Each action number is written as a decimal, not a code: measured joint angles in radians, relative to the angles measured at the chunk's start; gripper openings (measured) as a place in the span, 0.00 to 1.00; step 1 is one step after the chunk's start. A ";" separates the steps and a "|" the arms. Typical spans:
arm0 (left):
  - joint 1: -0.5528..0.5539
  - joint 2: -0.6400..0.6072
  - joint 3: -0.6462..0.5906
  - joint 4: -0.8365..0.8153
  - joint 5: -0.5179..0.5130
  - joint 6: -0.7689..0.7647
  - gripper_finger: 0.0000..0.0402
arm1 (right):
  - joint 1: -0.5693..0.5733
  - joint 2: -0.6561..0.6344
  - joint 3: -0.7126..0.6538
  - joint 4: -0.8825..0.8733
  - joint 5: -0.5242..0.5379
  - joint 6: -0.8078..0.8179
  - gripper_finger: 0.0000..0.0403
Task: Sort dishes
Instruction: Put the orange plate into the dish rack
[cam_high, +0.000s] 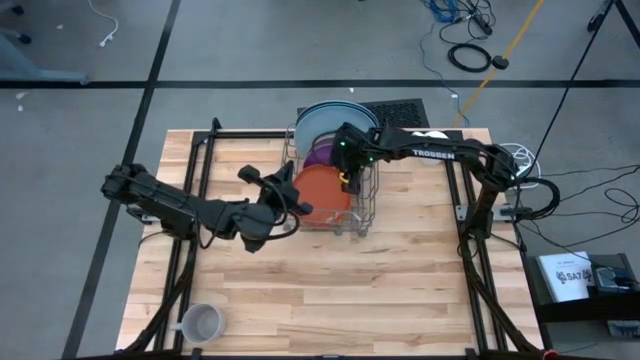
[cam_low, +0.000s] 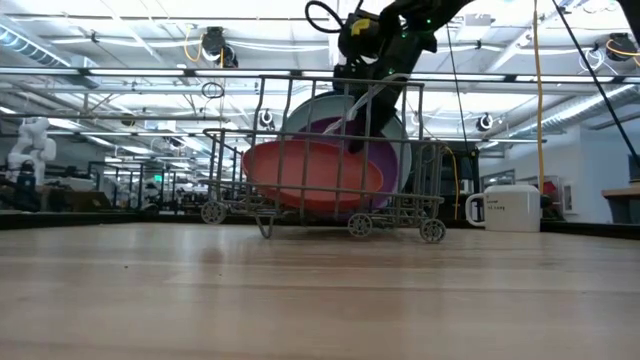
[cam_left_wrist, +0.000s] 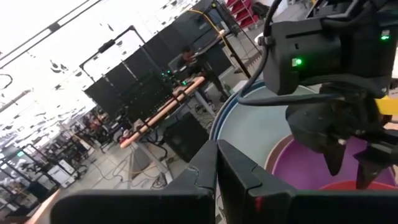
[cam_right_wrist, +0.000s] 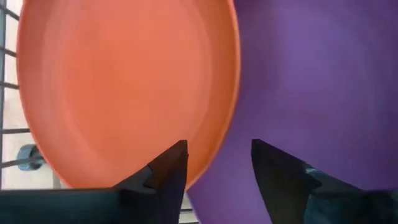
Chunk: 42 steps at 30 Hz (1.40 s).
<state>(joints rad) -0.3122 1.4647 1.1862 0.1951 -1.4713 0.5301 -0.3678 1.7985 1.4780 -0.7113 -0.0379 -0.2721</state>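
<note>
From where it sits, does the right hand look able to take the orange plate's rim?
Probably yes. The right hand hangs open over the wire rack, its fingers straddling the orange plate edge, the purple plate just behind; nothing blocks it.

Both arms reach inward toward bench centre, right one working, left one waiting.
Right gripper (cam_high: 350, 178) points down from an arm stretched in from the right side, jaws parted with a clear gap. Left gripper (cam_high: 287, 196) is held high, arm angled in from the left, jaws pressed together.
</note>
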 joint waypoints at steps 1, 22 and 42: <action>0.000 0.000 0.000 0.000 0.001 0.000 0.03 | -0.001 0.002 0.000 0.000 -0.011 0.005 0.40; 0.000 0.000 0.000 -0.004 0.001 0.001 0.03 | 0.057 -0.031 0.002 0.031 0.074 -0.004 0.02; 0.000 0.000 0.000 -0.004 0.015 0.001 0.03 | 0.271 -0.173 0.000 0.039 0.880 -0.016 0.00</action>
<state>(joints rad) -0.3119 1.4651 1.1862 0.1913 -1.4559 0.5308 -0.0964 1.6253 1.4780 -0.6719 0.8420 -0.2883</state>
